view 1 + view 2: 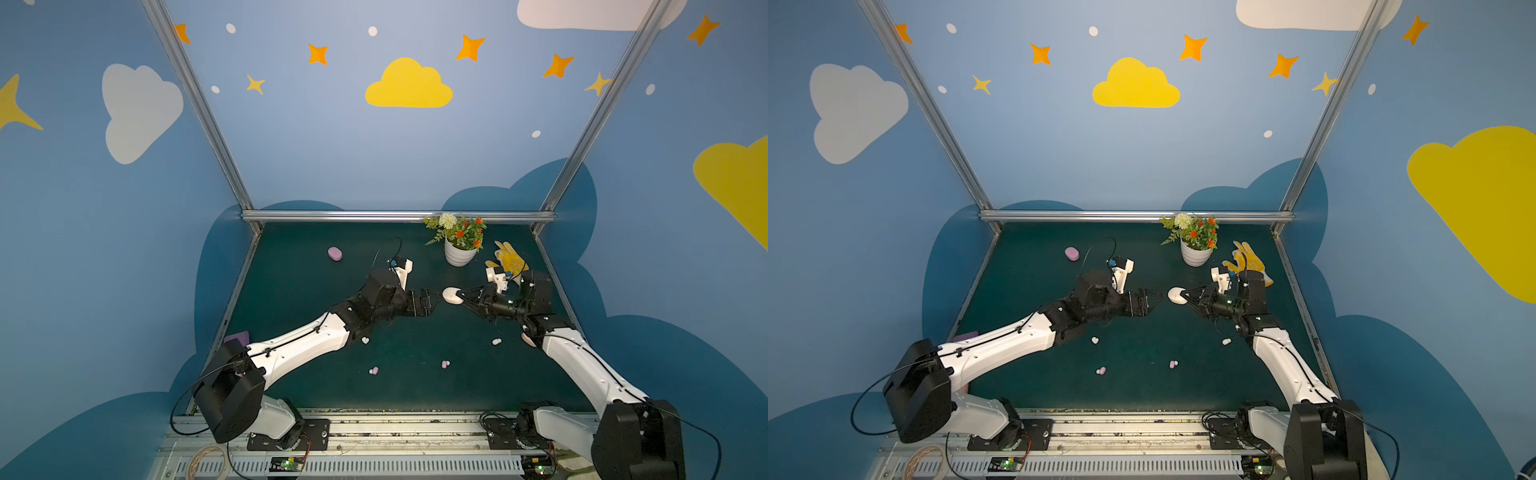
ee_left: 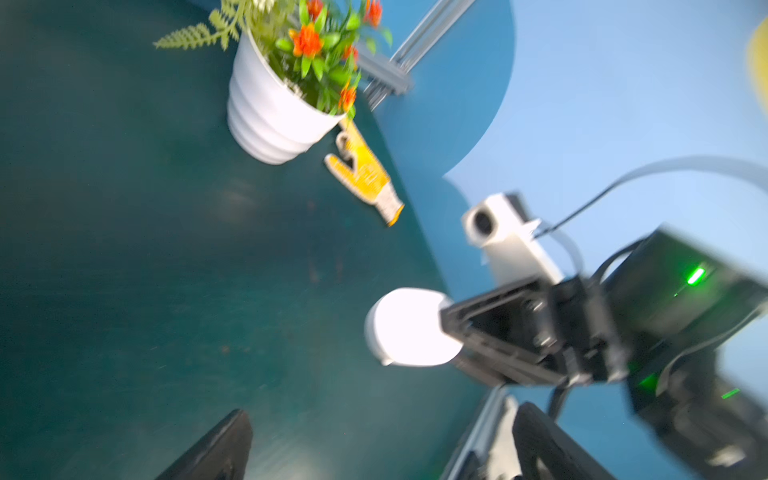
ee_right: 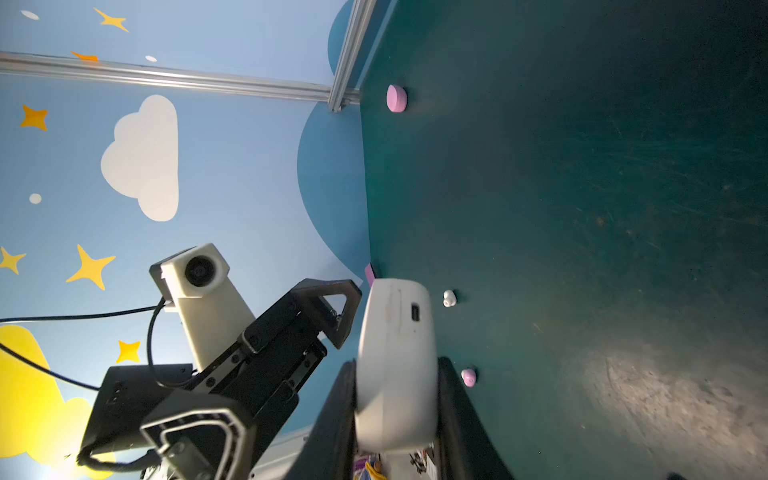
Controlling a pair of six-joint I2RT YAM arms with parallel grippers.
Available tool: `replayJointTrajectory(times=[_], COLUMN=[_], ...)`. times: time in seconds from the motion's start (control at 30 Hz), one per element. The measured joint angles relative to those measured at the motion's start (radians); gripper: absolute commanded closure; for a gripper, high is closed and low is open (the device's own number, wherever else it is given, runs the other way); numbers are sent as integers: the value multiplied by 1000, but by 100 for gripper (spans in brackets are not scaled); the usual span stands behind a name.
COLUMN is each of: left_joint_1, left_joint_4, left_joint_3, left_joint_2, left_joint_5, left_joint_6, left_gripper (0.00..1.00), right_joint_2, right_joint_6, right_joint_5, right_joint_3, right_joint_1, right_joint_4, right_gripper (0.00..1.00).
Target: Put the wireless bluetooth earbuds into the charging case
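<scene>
Case (image 1: pixel 452 296), white and closed, clamped in right claw (image 1: pixel 460 296); left claw (image 1: pixel 436 301) gapes at its 9 o'clock. Earbuds (image 1: pixel 445 364) lie loose on open counter (image 1: pixel 291 291), 6 o'clock.

Left gripper (image 1: pixel 435 302) spread wide, right gripper (image 1: pixel 462 297) clamped

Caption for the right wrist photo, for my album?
Right gripper pinches a white case, charging port showing; a white earbud and a pink earbud lie on the green table.
</scene>
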Motion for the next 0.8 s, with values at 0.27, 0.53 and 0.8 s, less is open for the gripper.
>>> replayJointTrajectory(times=[0.27,0.53,0.8], left_joint_1=[13,21,20], left_joint_4=[259,397,501], left_joint_3=[-39,-70,-69], left_joint_2=[45,97,128], left_joint_5=[34,39,52], left_joint_6=[-225,-356,-423], left_gripper=[20,29,35], right_joint_2=[-87,-127,-127], right_joint_6=[147,215,242], right_joint_5=[174,291,347], right_joint_3=[-47,-66,-69], right_joint_1=[103,142,184], right_joint_4=[157,227,290], right_gripper=[81,82,82])
